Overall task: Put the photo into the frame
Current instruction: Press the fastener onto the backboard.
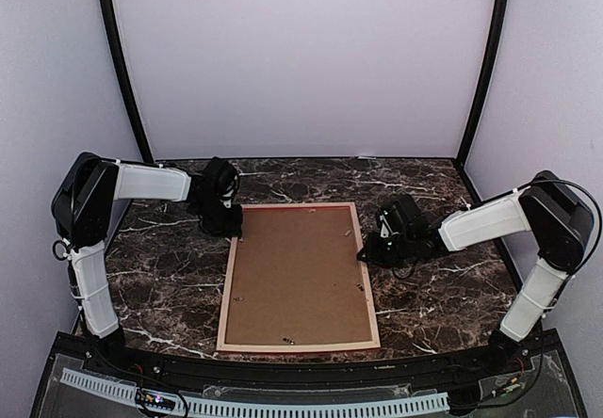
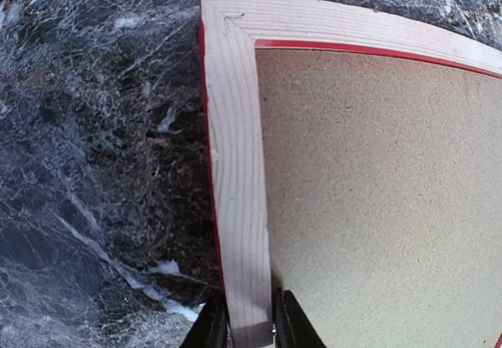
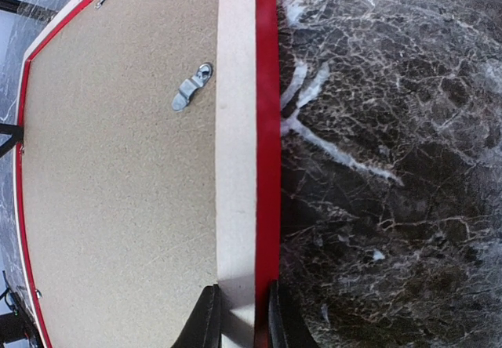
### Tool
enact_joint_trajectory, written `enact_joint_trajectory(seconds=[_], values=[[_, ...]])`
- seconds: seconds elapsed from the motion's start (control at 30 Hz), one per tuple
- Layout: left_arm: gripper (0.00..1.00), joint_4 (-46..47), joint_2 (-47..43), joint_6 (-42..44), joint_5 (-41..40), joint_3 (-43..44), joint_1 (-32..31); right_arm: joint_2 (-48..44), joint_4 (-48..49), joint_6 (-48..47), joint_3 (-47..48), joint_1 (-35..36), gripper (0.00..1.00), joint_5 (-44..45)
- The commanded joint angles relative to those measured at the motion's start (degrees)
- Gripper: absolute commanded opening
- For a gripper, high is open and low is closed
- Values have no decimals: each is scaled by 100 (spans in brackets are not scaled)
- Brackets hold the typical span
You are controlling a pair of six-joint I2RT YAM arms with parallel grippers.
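The frame lies back side up on the dark marble table, its pale wood rails around a brown backing board. My left gripper is at the frame's far left corner. In the left wrist view its fingers press both sides of the left rail, shut on it. My right gripper is at the right rail. In the right wrist view its fingers clamp the rail with its red outer edge. The photo is hidden from view.
A metal turn clip sits on the backing board near the right rail. Bare marble table lies on both sides of the frame. Black uprights and pale walls enclose the back and sides.
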Motion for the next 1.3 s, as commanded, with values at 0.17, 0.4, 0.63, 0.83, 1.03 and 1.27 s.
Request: enact_joint_trajectory(seconds=[0.17,0.4,0.63,0.83,1.03,1.27], values=[[15,-797,-16,188,107,219,53,-14,-147,124,-135,-98,5,-48],[35,-766,-36,90,468,416,53,26,-100,124,-131,-108,5,-82],[42,-775,-22,102,491,402,46,12,-99,115,-162,-121,5,-74],[42,-949,123,259,239,417,-79,40,-59,129,-182,-117,5,-92],[34,-1044,210,290,48,459,-149,35,-59,124,-182,-117,5,-92],[22,-958,236,262,-23,418,-149,75,-42,124,-175,-117,5,-109]])
